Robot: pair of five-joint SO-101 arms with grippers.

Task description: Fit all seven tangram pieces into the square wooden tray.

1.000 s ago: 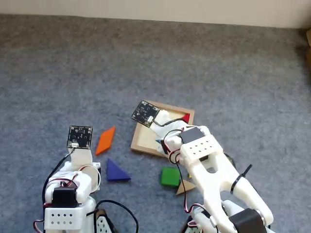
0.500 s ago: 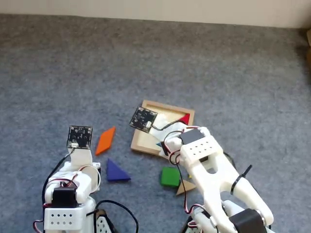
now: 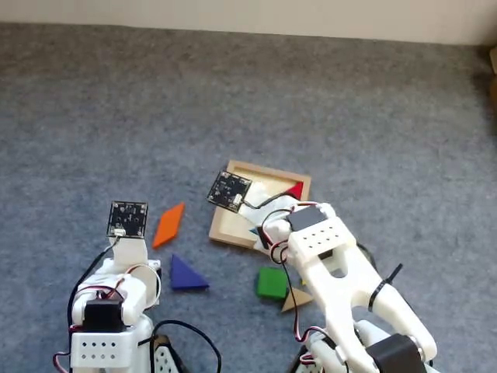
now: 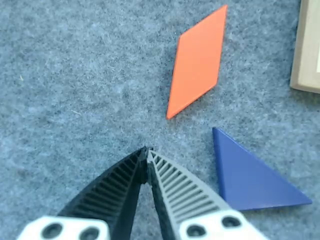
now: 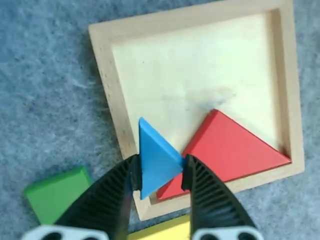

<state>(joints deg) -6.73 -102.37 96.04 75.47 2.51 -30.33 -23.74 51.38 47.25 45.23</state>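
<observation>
The square wooden tray (image 5: 105,85) holds a red triangle (image 5: 225,150) in one corner. My right gripper (image 5: 160,169) is shut on a light blue triangle (image 5: 156,159), held on edge over the tray's rim beside the red one. In the high view the right arm (image 3: 322,241) reaches over the tray (image 3: 233,172), where the red triangle (image 3: 295,189) peeks out. My left gripper (image 4: 147,153) is shut and empty, just short of the orange parallelogram (image 4: 197,60) and beside the dark blue triangle (image 4: 245,175).
A green square (image 3: 272,283) and a tan triangle (image 3: 297,299) lie on the grey carpet near the right arm's base. The orange parallelogram (image 3: 168,224) and dark blue triangle (image 3: 186,274) lie between the left arm (image 3: 116,287) and the tray.
The right arm's wrist has drawn back slightly toward the tray's near rim with the light blue triangle. The left arm has not moved.
</observation>
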